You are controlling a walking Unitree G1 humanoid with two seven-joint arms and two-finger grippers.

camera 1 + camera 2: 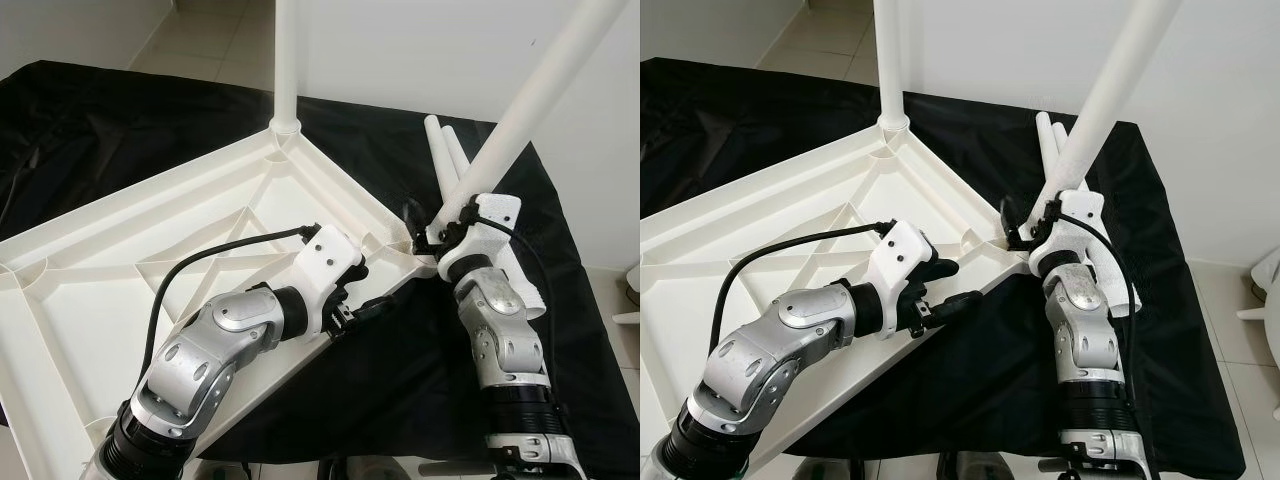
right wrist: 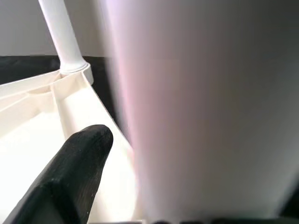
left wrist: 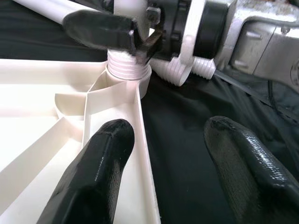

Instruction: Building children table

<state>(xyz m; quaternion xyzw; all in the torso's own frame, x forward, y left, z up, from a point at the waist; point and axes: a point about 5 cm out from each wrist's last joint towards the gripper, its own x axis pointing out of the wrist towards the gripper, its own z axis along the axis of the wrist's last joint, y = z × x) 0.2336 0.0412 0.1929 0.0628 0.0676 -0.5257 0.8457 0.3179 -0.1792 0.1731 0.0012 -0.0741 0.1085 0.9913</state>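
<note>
One leg (image 1: 287,60) seated in inverted tabletop (image 1: 120,260); right gripper (image 1: 440,225) open around second leg (image 1: 540,85) at corner socket (image 3: 127,74), left gripper (image 1: 375,300) released astride the rim, two spare legs (image 1: 445,150) left.

Upturned white plastic tabletop with its legs

The tabletop (image 1: 150,250) lies upside down on a black cloth, its ribbed underside facing up. One white leg (image 1: 287,60) stands upright in the far corner socket. A second leg (image 1: 540,90) leans tilted at the near right corner, its threaded end (image 3: 125,65) at the socket. Two more legs (image 1: 445,150) lie on the cloth just beside that corner.
</note>
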